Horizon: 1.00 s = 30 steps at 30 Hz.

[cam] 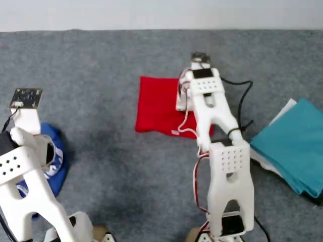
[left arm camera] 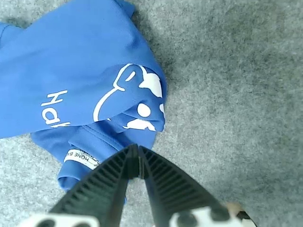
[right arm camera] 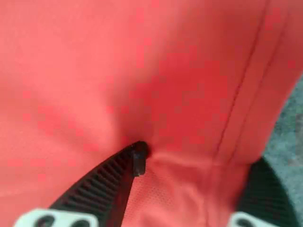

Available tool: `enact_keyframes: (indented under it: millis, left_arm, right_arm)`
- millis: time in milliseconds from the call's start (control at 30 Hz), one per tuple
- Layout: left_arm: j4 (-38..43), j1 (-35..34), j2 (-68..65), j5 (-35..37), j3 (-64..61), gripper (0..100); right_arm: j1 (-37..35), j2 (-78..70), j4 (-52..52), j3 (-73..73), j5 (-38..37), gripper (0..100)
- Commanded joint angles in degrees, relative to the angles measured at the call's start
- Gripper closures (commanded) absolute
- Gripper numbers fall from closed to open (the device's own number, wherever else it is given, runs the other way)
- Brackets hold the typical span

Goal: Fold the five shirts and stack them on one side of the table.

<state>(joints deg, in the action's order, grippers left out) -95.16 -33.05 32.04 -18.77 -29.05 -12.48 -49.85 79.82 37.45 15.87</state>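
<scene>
Roughly at the middle of the grey surface (cam: pixel 101 60) lies the red shirt (cam: pixel 156 106), folded into a flat rectangle. The right arm (cam: pixel 222 146) stretches over its right-hand edge, so that side of the cloth is partly covered in the high view. Up close, the right pincer (right arm camera: pixel 201 175) is pressed down on the red shirt (right arm camera: pixel 142 71). Its jaws stand wide apart and a low ridge of fabric rises between them. One ribbed fingertip (right arm camera: pixel 137 158) dents the cloth, and a stitched seam (right arm camera: pixel 246 94) runs past the other jaw.

Over at the left edge of the surface sits the blue shirt (cam: pixel 55 151), crumpled and unfolded, partly under the left arm (cam: pixel 25 176). In the left wrist view the blue shirt (left arm camera: pixel 71 80) shows a white print (left arm camera: pixel 137 94) and a small sewn label (left arm camera: pixel 80 158) near its hem. The left pincer (left arm camera: pixel 137 163) hangs just above that hem with its jaws pressed together at the tips, and there is no cloth between them.

Well apart, at the right edge of the surface, the teal shirt (cam: pixel 298 146) lies folded on top of a white garment (cam: pixel 282 113), whose corner sticks out beneath it.
</scene>
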Motion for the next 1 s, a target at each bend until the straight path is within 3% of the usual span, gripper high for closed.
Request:
enact_keyframes:
  millis: [0, 100, 333, 433, 633, 967]
  left_arm:
    - [0.79, -0.18, 1.14, -0.09, 0.13, 99]
    - [0.79, -0.09, 1.05, -0.09, 0.13, 99]
    - [0.79, 0.00, 1.05, -0.18, 0.13, 99]
    - [0.79, 0.00, 1.23, -0.18, 0.13, 99]
    - [0.44, -0.18, 1.41, -0.09, 0.13, 99]
    - [0.44, -0.18, 1.41, -0.09, 0.13, 99]
  right_arm:
    - [-0.84, -0.40, 0.57, -0.44, -1.85, 88.2]
    - [-0.92, 0.04, 0.57, -0.35, -7.91, 99.3]
    - [-0.40, 2.07, 8.22, 2.81, -10.99, 98.8]
    - [-1.54, 3.74, 14.81, 5.10, -21.10, 98.8]
    - [-0.31, 7.78, 22.20, 6.24, -32.26, 98.8]
    - [10.86, 9.89, 16.31, 6.24, -71.03, 98.8]
